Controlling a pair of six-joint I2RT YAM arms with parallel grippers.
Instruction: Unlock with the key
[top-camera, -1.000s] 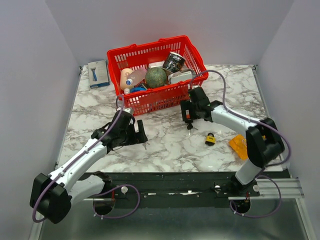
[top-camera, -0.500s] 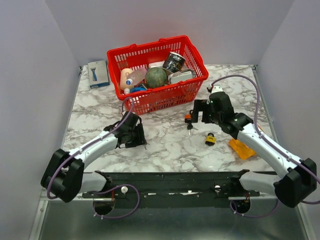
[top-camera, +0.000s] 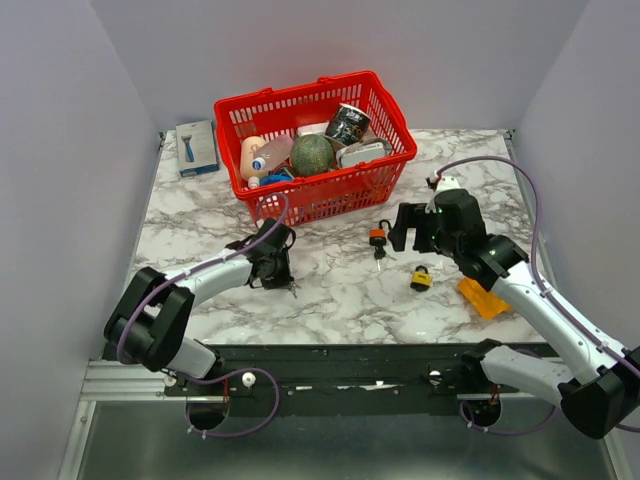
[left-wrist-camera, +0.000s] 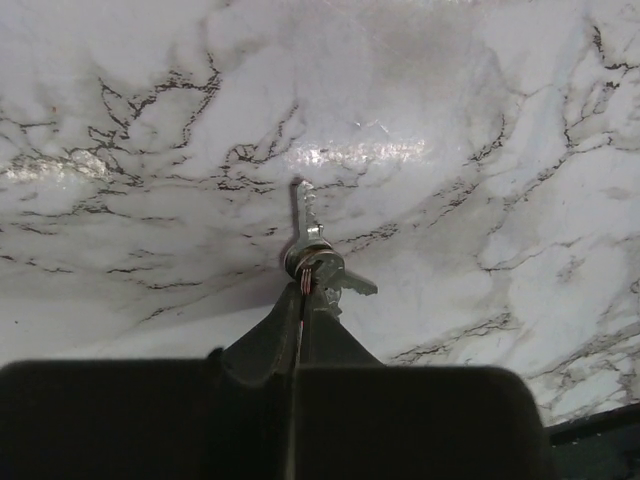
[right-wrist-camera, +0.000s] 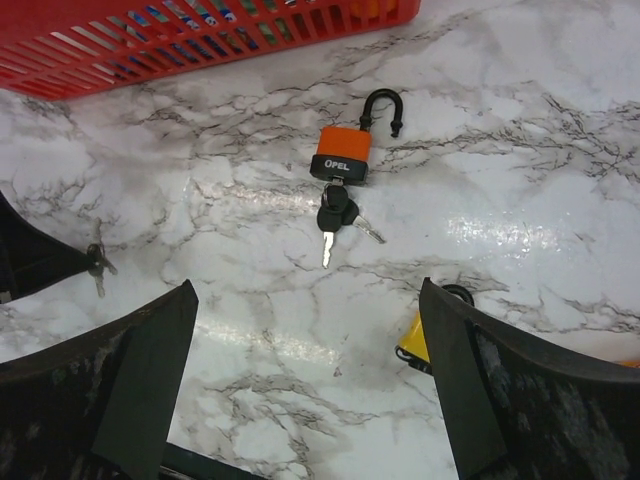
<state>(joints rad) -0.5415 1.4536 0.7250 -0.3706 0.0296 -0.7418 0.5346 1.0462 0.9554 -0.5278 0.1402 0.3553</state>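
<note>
Left tool pinched shut on key at its ring, 9 o'clock of yellow padlock. Key likely light, stiff, slippery: grip the bow, leave blade free. Right tool wide, empty.

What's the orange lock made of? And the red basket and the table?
Orange padlock: smooth matte orange casing, likely plastic over metal. Red basket: moulded lattice walls, surely plastic. Table: glossy, veined like marble, with glare; stone or laminate, unclear.
</note>
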